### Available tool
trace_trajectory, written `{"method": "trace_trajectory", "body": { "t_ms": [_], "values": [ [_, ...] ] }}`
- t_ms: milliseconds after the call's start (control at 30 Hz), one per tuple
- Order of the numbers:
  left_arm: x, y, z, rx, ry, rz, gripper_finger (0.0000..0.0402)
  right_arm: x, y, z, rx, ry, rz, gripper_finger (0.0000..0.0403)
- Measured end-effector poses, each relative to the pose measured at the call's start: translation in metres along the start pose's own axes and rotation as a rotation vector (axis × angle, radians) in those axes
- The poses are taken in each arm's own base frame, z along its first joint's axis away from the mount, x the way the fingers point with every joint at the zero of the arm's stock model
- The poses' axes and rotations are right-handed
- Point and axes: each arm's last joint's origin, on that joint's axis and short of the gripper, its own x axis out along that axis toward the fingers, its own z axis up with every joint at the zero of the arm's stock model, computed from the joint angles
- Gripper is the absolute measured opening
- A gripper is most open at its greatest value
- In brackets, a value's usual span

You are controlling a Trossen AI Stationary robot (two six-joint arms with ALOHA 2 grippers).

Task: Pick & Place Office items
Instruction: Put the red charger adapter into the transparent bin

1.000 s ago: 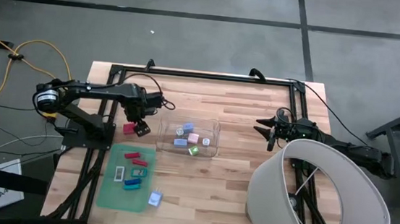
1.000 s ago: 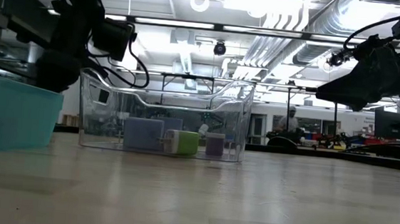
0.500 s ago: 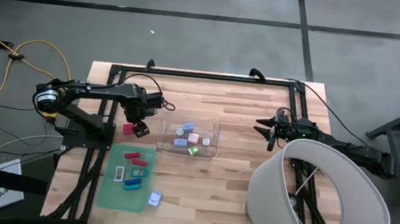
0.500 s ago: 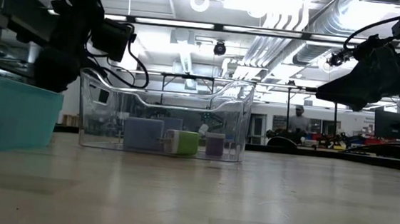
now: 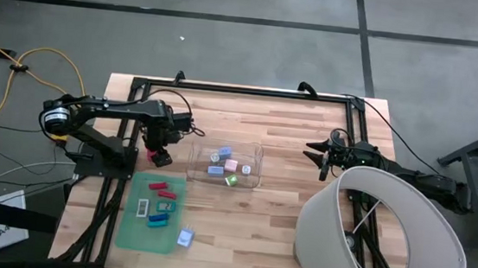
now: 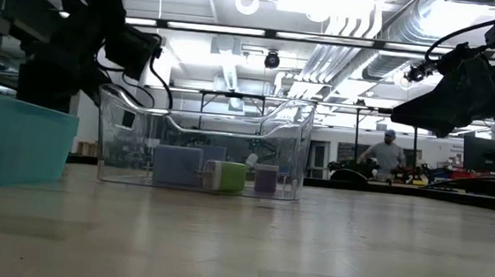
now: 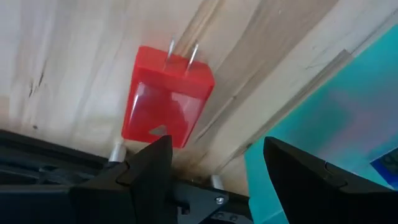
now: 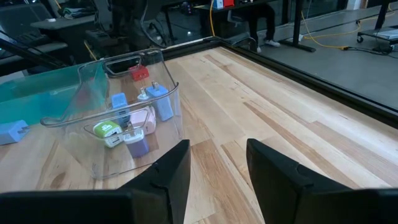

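A red plug-shaped piece with two metal prongs lies flat on the wood near the table's left side. My left gripper hovers open just above it, its fingers apart on the near side of the piece and touching nothing. The clear bin holds blue, pink, green and white pieces. More red, teal, blue and white pieces lie on the green mat. My right gripper waits open near the table's right side, facing the bin.
The green mat's edge lies close beside the red piece. A pale blue plug sits at the mat's near right corner. A black frame rail runs along the far edge. A big white shade covers the near right corner.
My left gripper has shifted a little toward the table's left edge, closing in over the red piece. The red piece and the other pieces have stayed put.
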Motion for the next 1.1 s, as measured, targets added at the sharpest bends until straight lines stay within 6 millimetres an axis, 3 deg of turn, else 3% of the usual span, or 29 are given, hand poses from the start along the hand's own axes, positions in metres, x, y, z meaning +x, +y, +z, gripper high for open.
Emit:
{"method": "trace_trajectory", "body": {
  "t_ms": [333,600,733,900,1100],
  "values": [
    [-0.006,0.005,0.001,-0.005,-0.006,-0.109,0.0246,0.0,0.0,0.0,0.0,0.0,0.0,0.0144],
    [-0.038,0.011,0.007,0.057,-0.076,-0.167,0.0246,0.0,0.0,0.0,0.0,0.0,0.0,0.0144],
    [-0.053,0.015,0.011,0.14,-0.131,-0.123,0.0246,0.0,0.0,0.0,0.0,0.0,0.0,0.0144],
    [-0.053,0.017,0.007,0.293,-0.094,-0.048,0.0246,0.0,0.0,0.0,0.0,0.001,0.0,0.0144],
    [-0.052,0.02,0.006,0.326,-0.071,0.036,0.0246,0.0,0.0,0.0,0.0,0.001,0.0,0.0144]
  ]
}}
